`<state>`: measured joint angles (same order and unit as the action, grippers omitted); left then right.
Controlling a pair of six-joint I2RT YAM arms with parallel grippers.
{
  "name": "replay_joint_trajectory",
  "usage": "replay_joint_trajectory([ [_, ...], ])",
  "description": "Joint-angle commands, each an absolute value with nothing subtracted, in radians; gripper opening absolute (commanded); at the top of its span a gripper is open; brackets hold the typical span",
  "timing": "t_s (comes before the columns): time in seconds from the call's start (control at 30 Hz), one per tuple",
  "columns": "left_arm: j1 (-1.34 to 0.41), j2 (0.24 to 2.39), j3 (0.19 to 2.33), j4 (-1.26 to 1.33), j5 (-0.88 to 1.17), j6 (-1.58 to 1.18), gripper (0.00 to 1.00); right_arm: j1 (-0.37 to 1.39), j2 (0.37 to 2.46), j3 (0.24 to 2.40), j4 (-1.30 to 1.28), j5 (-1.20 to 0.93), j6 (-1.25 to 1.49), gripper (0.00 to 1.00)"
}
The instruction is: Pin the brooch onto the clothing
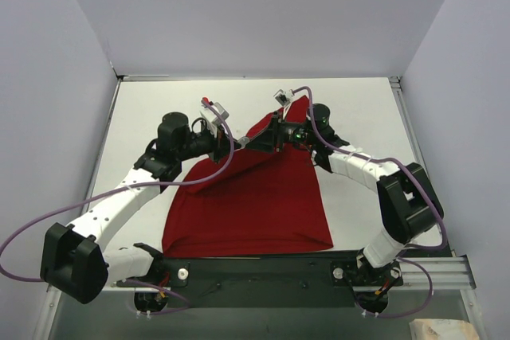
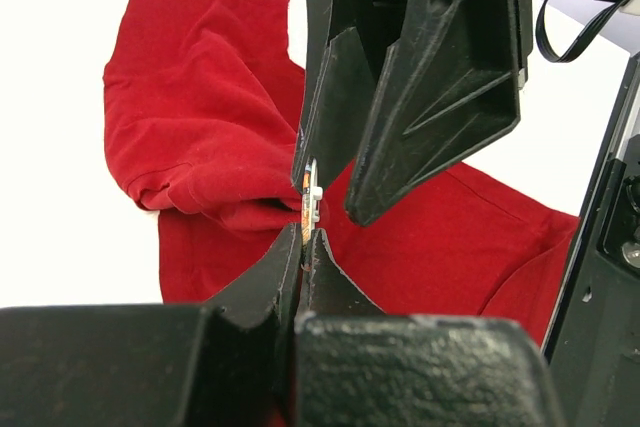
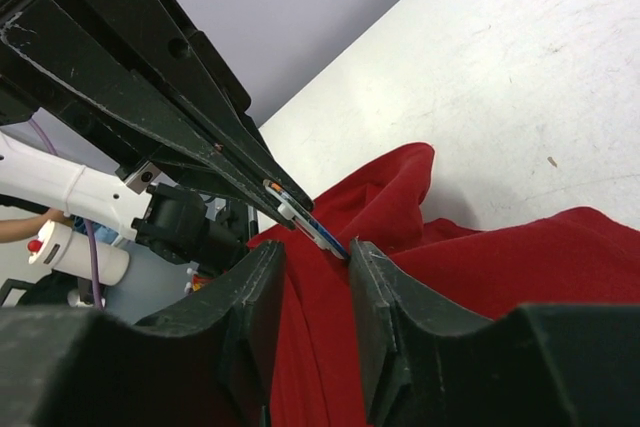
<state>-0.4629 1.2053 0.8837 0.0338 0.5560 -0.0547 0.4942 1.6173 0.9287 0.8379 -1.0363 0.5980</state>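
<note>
- Left jaws: closed on the brooch (image 2: 311, 203), pinching it edge-on. It sticks out past the tips at centre of the left wrist view. A white bit and an orange edge show; the face doesn't.
- Right jaws: part open and closing on the brooch, as far as I can see. Red cloth shows through the gap between them at bottom centre of the right wrist view. In the top view they are well above the shirt, just above frame centre. The shirt lies on the worktop (image 1: 358, 109), lower middle of that view.
- The brooch is off the worktop, between the two sets of jaws, well above the shirt.
- Can't tell if the pin is open. It's too small and partly hidden.
- Step in hand, my read: pass the brooch from the left jaws to the right jaws.
- To do it well, close the right jaws on the brooch's free end. Hold the brooch still with the left arm (image 1: 119, 201) until they grip it.
- Use slow, short travel. Both sets of tips are nearly touching, so collision is the main risk.
- Don't relax the left grip until the right jaws hold the brooch. The brooch is tiny and would vanish in the folds.
- Watch the brooch. If it twists as the right jaws close, back off and re-align.
</note>
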Motion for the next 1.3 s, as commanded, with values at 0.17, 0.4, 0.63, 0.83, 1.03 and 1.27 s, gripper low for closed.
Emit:
replay_joint_trajectory([
  [0.17,-0.457,1.216,0.95,0.092,0.592,-0.072,0.0,0.525,1.623,1.009,0.841,-1.08,0.545,0.24],
  [0.4,-0.457,1.221,0.951,0.087,0.594,-0.072,0.0,0.535,1.634,1.029,0.805,-1.071,0.532,0.2],
  [0.63,-0.457,1.23,0.963,0.078,0.607,-0.071,0.0,0.541,1.634,1.046,0.759,-1.052,0.512,0.2],
  [0.83,-0.459,1.246,0.977,0.054,0.623,-0.064,0.0,0.548,1.644,1.063,0.732,-1.043,0.508,0.2],
  [1.03,-0.466,1.253,0.994,0.041,0.64,-0.058,0.0,0.552,1.654,1.086,0.696,-1.025,0.502,0.2],
  [1.27,-0.477,1.262,1.003,0.023,0.649,-0.045,0.0,0.555,1.67,1.101,0.678,-1.006,0.508,0.14],
])
